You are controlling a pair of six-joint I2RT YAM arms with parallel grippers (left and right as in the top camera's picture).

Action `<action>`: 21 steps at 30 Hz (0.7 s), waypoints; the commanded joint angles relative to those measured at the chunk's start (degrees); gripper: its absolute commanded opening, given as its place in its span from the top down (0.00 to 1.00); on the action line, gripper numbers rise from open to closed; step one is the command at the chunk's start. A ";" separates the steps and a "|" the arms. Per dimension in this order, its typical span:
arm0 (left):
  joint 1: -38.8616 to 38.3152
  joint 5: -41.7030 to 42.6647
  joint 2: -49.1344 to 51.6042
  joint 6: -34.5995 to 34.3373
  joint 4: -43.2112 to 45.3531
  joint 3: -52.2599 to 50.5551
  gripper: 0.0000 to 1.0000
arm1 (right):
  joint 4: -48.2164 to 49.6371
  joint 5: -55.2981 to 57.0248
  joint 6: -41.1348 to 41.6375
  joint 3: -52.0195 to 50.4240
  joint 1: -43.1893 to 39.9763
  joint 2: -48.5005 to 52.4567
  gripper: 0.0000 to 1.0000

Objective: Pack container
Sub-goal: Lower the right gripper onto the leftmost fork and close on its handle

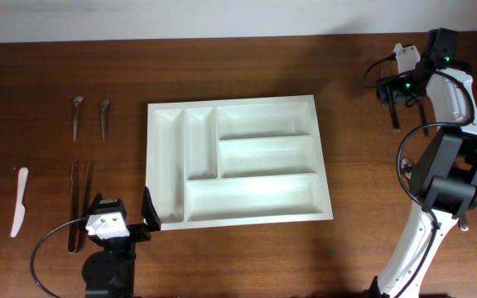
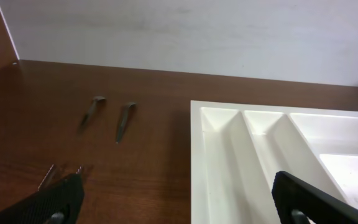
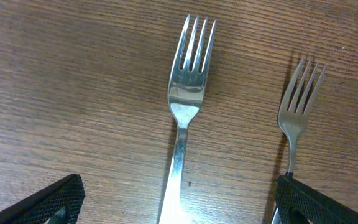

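The container, a large white cutlery tray (image 1: pixel 255 194), lies empty in the middle of the table and shows in the left wrist view (image 2: pixel 194 155). My left gripper (image 1: pixel 122 207) is open and empty, held up by the tray's near left corner (image 2: pixel 179 208). My right gripper (image 1: pixel 397 93) is open at the far right, low over a steel fork (image 3: pixel 185 106). The fork's handle lies between the two fingers (image 3: pixel 179 205), untouched. A second fork (image 3: pixel 297 106) lies just to its right, its handle by the right finger.
Two spoons (image 1: pixel 76 116) (image 1: pixel 104 116) lie far left of the tray, also in the left wrist view (image 2: pixel 91 112) (image 2: pixel 124 119). A pair of long metal tongs (image 1: pixel 79 199) and a white plastic knife (image 1: pixel 19 201) lie at the near left. The right arm's base stands at the near right.
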 commanded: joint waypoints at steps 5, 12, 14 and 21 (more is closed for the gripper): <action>-0.22 0.61 -0.11 -0.15 0.17 -0.28 0.01 | 0.02 -1.16 3.26 0.74 0.15 2.47 0.01; -0.22 0.61 -0.11 -0.13 0.17 -0.28 0.01 | 1.40 -1.16 3.39 0.74 0.15 3.30 0.01; -0.22 0.61 -0.11 -0.15 0.17 -0.28 0.01 | 2.08 -1.14 3.96 0.74 0.15 3.78 0.01; -0.22 0.61 -0.11 -0.13 0.17 -0.28 0.01 | 3.89 -1.18 6.27 0.74 0.15 5.29 0.01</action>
